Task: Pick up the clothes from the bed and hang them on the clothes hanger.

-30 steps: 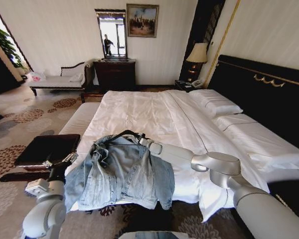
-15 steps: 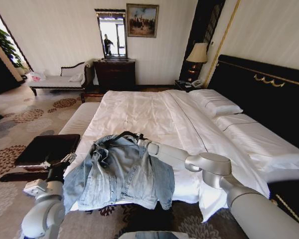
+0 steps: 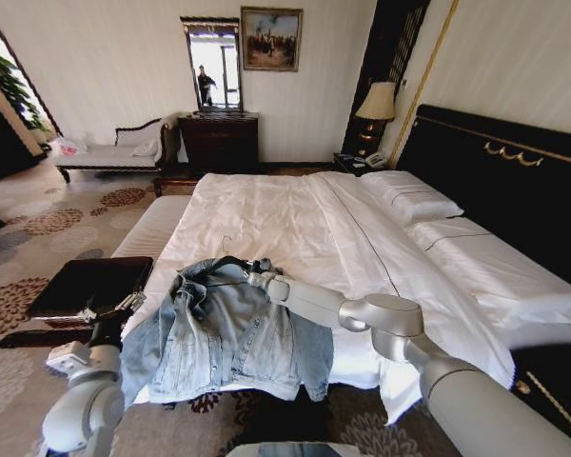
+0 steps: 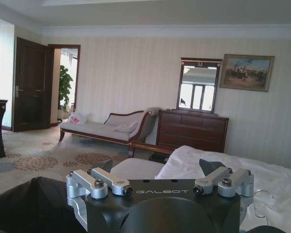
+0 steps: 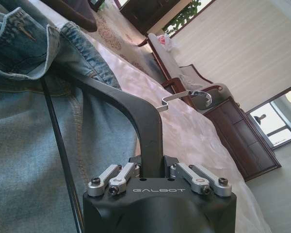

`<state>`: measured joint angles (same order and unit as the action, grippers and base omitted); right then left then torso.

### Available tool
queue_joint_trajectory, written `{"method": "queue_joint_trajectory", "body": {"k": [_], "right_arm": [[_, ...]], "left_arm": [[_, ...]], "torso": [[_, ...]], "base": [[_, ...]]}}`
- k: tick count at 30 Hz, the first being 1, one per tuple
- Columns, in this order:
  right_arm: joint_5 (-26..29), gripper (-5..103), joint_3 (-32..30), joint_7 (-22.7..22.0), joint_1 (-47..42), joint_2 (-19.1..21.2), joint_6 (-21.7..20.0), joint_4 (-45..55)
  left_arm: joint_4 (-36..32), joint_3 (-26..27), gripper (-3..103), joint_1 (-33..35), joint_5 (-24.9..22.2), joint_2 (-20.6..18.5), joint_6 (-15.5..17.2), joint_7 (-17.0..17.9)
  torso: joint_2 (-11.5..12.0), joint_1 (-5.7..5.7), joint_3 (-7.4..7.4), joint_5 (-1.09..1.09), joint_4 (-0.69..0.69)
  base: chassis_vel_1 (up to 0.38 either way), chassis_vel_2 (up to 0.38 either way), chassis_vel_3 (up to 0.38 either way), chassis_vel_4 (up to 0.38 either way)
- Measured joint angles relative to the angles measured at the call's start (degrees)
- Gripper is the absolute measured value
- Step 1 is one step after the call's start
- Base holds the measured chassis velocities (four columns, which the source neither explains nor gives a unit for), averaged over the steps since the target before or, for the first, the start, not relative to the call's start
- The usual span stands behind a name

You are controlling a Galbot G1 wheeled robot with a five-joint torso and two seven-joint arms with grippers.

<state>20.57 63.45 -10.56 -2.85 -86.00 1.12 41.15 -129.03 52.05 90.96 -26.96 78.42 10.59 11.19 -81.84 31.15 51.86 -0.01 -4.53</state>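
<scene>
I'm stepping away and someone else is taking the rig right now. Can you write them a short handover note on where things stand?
Right pincer: shut on the black clothes hanger, gripping its shoulder near the metal hook.
Left pincer: open, holding nothing, parked beside the bed's near left corner.
Denim jacket: spread on the foot of the bed, hem hanging over the edge. The hanger's arm runs under the collar.
Done: hanger grasped and partly inside the jacket.
Left: whether both shoulders are seated on the hanger cannot be told; the jacket is not lifted or hung.
</scene>
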Motion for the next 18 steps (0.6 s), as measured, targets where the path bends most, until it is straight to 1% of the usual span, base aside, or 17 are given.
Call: {"method": "queue_joint_trajectory", "body": {"k": [2, 6, 7, 8, 9, 10, 12, 14, 18], "right_arm": [[-0.3, 23, 0.0, 0.3, -0.1, -0.7, 0.2, -0.9], [-1.5, 23, 0.1, 1.8, -0.2, -4.4, 1.1, -6.1], [-1.5, 23, 0.1, 1.8, -0.2, -4.4, 1.1, -6.1], [-1.9, 23, 0.1, 2.4, -0.1, -5.7, 1.2, -8.0], [-2.3, 23, 0.0, 2.8, 0.0, -6.1, 1.3, -9.4], [-3.0, 23, -0.3, 3.2, 0.0, -6.3, 1.5, -10.9], [-3.5, 23, -0.5, 3.4, 0.0, -6.4, 1.6, -11.9], [-4.5, 23, -0.8, 3.8, 0.5, -6.4, 1.8, -13.5], [-4.8, 23, -0.5, 3.9, 1.1, -6.4, 1.3, -13.5]], "left_arm": [[0.1, 0.0, 100, 0.0, 0.0, 0.0, 0.0, 0.0], [0.4, 0.0, 100, -0.1, -0.2, 0.0, 0.0, 0.0], [0.4, 0.0, 100, -0.1, -0.2, 0.0, 0.0, 0.0], [0.4, 0.1, 100, -0.1, -0.3, 0.0, 0.0, 0.0], [0.5, 0.2, 100, -0.1, -0.4, 0.0, 0.0, 0.0], [0.5, 0.5, 100, 0.0, -0.5, 0.0, 0.0, 0.0], [0.5, 0.6, 100, 0.0, -0.7, -0.1, 0.0, 0.0], [0.4, 1.3, 100, 0.2, -1.2, -0.3, -0.1, 0.0], [0.2, 2.2, 100, 0.6, -1.7, -0.5, -0.1, -0.1]], "torso": [[0.0, 0.00, 0.00, 0.00, 0.00], [0.0, 0.00, 0.00, 0.00, -0.01], [0.0, 0.00, 0.00, 0.00, -0.01], [0.0, 0.00, 0.00, 0.00, 0.00], [0.0, 0.00, 0.00, 0.01, 0.02], [0.0, 0.00, 0.00, 0.01, 0.04], [0.0, 0.00, 0.00, 0.01, 0.05], [0.0, 0.00, 0.00, 0.00, 0.01], [0.0, 0.01, 0.00, 0.02, 0.02]], "base": [[0.000, 0.000, 0.000, 0.000], [0.000, 0.000, 0.000, 0.000], [0.000, 0.000, 0.000, 0.000], [0.000, 0.000, 0.000, 0.000], [0.000, 0.000, 0.000, 0.000], [0.000, 0.000, 0.000, 0.000], [0.000, 0.000, 0.000, 0.000], [0.000, 0.000, 0.000, 0.000], [0.000, 0.000, 0.000, 0.000]]}}
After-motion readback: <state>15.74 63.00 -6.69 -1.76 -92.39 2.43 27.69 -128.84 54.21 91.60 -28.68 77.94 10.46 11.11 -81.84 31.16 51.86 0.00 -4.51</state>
